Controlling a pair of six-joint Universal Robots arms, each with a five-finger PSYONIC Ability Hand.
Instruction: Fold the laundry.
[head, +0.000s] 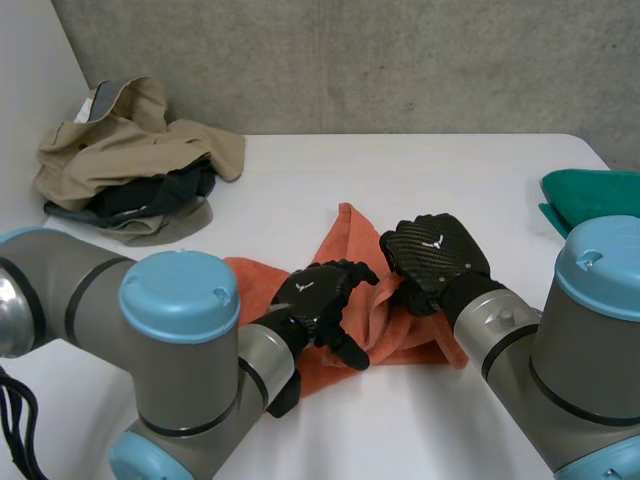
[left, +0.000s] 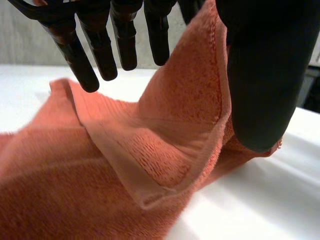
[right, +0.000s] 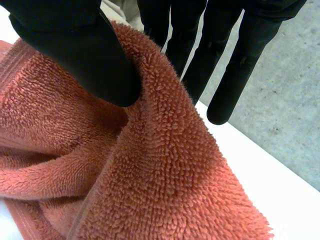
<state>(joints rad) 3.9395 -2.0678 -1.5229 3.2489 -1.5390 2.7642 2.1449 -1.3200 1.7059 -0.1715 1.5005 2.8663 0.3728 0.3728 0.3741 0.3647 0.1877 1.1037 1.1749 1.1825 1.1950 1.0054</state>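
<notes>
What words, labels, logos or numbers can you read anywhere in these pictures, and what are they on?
No readable words or numbers anywhere.
left hand: small white emblem on its back, no letters.
right hand: the same emblem.
orange towel: no tag visible.
beige garment: pale patch at its collar, too small to read.

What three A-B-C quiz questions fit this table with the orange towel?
1. Where is the heap of beige and dark clothes? A) white table's far left corner B) floor C) basket
2. The cloth at the table's right edge is: A) yellow B) green C) pink
3. The right hand is: A) pinching the fluffy orange towel B) hovering apart C) waving
Answers: 1 A, it lies far left; 2 B, plainly green; 3 A, it grips a fold from both sides.
</notes>
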